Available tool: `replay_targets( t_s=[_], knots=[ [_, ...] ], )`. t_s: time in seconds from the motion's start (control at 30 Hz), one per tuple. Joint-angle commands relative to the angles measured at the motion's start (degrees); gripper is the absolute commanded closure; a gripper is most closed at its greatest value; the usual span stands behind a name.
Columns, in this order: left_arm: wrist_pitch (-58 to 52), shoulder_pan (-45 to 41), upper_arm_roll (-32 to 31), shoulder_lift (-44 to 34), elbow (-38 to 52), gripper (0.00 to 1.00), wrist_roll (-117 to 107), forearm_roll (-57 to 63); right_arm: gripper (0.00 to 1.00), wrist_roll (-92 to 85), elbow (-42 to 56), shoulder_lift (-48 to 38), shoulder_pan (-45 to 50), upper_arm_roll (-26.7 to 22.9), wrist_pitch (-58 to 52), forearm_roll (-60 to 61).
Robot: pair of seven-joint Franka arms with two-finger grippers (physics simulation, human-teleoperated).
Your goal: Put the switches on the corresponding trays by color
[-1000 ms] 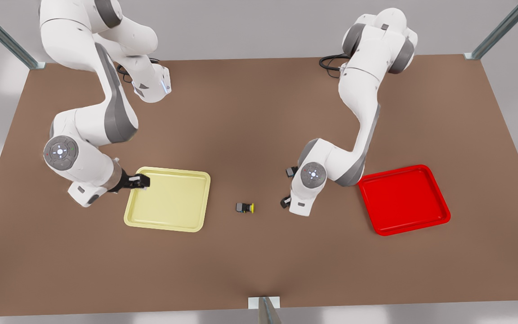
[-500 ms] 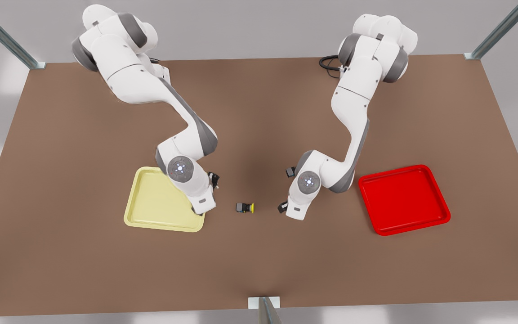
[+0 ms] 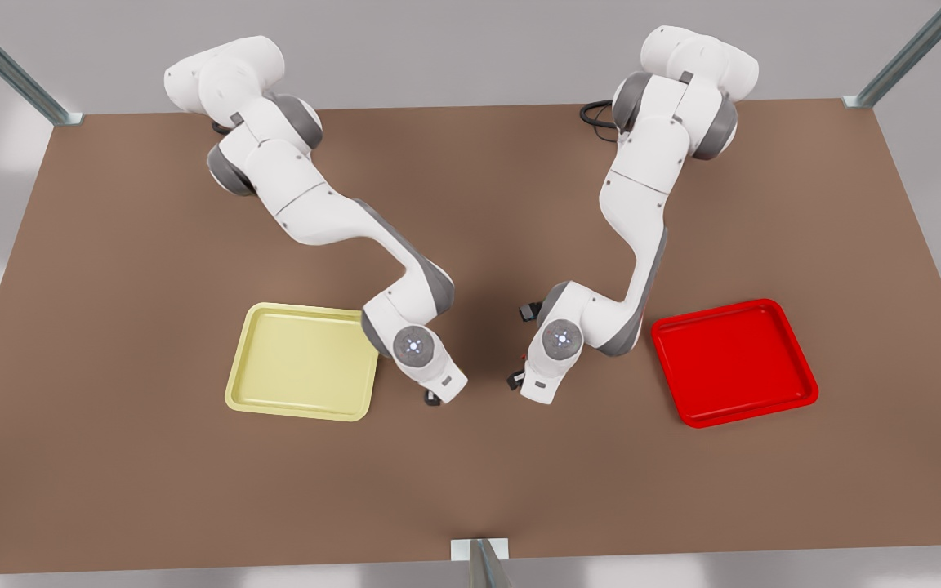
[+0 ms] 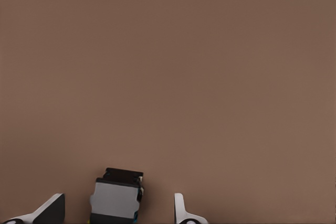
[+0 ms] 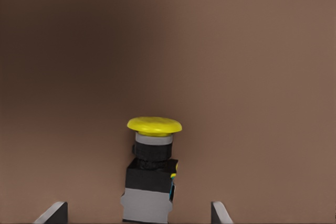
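A switch with a grey-black body lies on the table between the open fingertips of my left gripper; its cap is cut off from view. In the front view that gripper hangs low just right of the pale yellow tray, its wrist covering the switch. A yellow-capped switch lies on its side between the open fingertips of my right gripper. That gripper sits low, left of the red tray. Both trays hold nothing. The red and green switches are out of view.
The brown table stretches wide in front of and behind both trays. Metal frame posts stand at the table's edges. The two wrists hang close together near the table's middle.
My left arm swung from the yellow tray's far left corner across the tray to the spot where the yellow switch lay, now covering it. My right arm edged slightly toward the front view's left.
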Motion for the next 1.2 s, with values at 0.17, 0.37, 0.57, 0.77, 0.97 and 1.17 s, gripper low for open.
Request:
replay_targets(
  t_s=[0.17, 0.37, 0.57, 0.77, 0.97, 1.17],
  knots=[
    [0.0, 0.0, 0.0, 0.7, 0.2, 0.08, 0.0, 0.0, 0.00, -0.3, -0.3, 1.9, 0.1, 0.0, 1.2, -1.7],
    [0.0, 0.1, 0.0, 0.8, 0.4, 0.32, 0.0, -0.1, 0.06, -0.1, -0.3, 2.6, 0.9, 0.1, 3.7, -1.7],
    [2.4, 0.3, 0.0, 0.8, 0.3, 0.39, -0.2, -0.4, 0.20, -0.4, -1.8, 1.9, 0.7, 0.0, 3.7, -2.6],
    [2.5, 0.3, 0.0, 0.9, 0.3, 0.44, -0.2, -0.4, 0.27, -0.3, -3.0, 1.2, 0.7, 0.0, 3.7, -2.8],
    [3.4, 0.3, 0.0, 0.9, 0.2, 0.44, -0.1, -0.2, 0.32, 0.0, -4.2, 0.7, 0.7, 0.1, 3.7, -3.9],
    [3.3, 0.2, 0.1, 1.2, 0.2, 0.43, 2.3, 0.2, 0.31, 0.1, -4.0, 0.7, 0.7, 0.3, 3.7, -3.2]
  ],
)
